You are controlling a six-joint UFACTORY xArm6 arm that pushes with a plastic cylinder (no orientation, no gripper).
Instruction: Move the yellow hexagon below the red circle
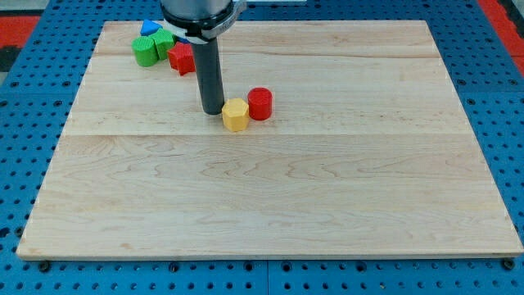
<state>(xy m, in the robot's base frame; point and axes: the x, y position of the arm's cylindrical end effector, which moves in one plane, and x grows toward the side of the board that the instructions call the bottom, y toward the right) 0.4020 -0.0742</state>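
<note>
Just right of my tip, touching it, sits the yellow hexagon, ungrasped.

No readable text, label or number shows anywhere.

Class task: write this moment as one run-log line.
my tip: just left of yellow hexagon | yellow hexagon: touching red circle, lower-left of it | goal: not yet met
</note>
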